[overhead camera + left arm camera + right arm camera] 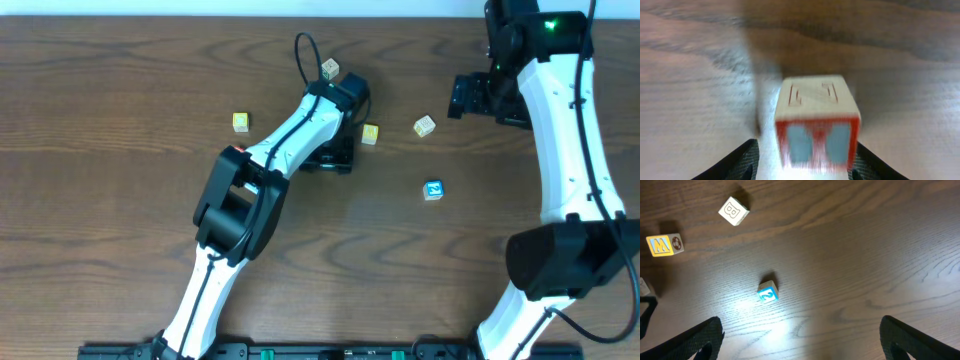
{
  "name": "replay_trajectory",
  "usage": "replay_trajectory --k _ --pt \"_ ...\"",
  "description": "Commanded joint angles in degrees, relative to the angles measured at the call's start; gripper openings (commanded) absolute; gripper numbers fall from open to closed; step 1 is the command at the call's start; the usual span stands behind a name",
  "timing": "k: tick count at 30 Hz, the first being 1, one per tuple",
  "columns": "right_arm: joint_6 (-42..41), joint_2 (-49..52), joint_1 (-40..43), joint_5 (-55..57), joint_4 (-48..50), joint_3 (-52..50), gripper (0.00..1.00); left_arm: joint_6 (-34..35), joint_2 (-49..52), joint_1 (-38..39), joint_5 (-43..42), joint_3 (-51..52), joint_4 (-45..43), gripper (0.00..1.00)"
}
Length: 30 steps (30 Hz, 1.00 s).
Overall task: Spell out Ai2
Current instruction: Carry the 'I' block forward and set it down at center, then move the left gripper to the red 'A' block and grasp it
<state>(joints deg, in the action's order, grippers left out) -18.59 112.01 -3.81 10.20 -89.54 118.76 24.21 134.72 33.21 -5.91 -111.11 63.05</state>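
In the left wrist view a wooden block (815, 130) with a red-framed blue side and an engraved top sits between the fingers of my left gripper (806, 146). The right finger is at its edge and a gap shows on the left, and the view is blurred. In the overhead view my left gripper (332, 152) is low at the table's upper middle and hides that block. The blue "2" block (432, 190) lies alone; it also shows in the right wrist view (767, 292). My right gripper (800, 322) is wide open and empty, held high at the upper right (462, 97).
A "B" block (734, 211) lies at the upper middle right (424, 126). A yellow "M" block (665, 245) (370, 134) lies beside my left gripper. Another block (330, 69) lies farther back and a yellow block (240, 122) to the left.
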Motion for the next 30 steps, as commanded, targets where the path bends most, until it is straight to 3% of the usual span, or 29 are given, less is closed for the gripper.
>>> replay_trajectory --k 1,6,10,13,18,19,21,22,25,28,30 --pt "0.87 -0.66 0.42 0.98 -0.04 0.48 0.99 -0.50 -7.17 0.22 2.34 0.00 1.18 0.58" --pt "0.87 -0.66 0.42 1.01 -0.07 0.48 0.99 -3.98 -14.34 0.31 5.44 0.00 4.46 0.58" --pt "0.90 -0.66 0.42 1.01 -0.09 0.48 0.99 -4.52 -21.51 1.31 12.70 2.01 8.70 0.58" --pt "1.14 -0.66 0.42 1.01 -0.02 0.48 0.99 -4.79 -28.79 2.60 16.00 9.57 7.34 0.58" --pt "1.11 -0.66 0.42 1.84 0.00 0.48 0.99 -7.76 -46.86 2.91 18.34 32.15 -1.75 0.62" --pt "1.11 -0.66 0.42 1.81 0.00 0.48 0.99 -9.18 -50.62 2.19 18.25 37.29 -4.92 0.72" --pt "1.09 -0.66 0.42 1.81 0.04 0.48 0.99 -9.94 -57.22 -1.07 18.05 47.50 -12.24 0.87" --pt "1.09 -0.66 0.42 1.81 0.07 0.48 0.99 -9.94 -59.06 -3.52 16.50 50.97 -15.02 0.90" --pt "1.09 -0.66 0.42 1.81 0.07 0.48 0.99 -14.05 -59.91 -11.13 6.27 55.76 -19.71 0.93" --pt "1.07 -0.66 0.42 1.79 0.17 0.48 0.99 -15.34 -56.92 -17.70 4.28 56.26 -23.80 0.95" --pt "1.07 -0.66 0.42 1.77 0.22 0.48 0.99 -9.11 -54.38 -21.09 2.10 56.17 -26.03 0.96"
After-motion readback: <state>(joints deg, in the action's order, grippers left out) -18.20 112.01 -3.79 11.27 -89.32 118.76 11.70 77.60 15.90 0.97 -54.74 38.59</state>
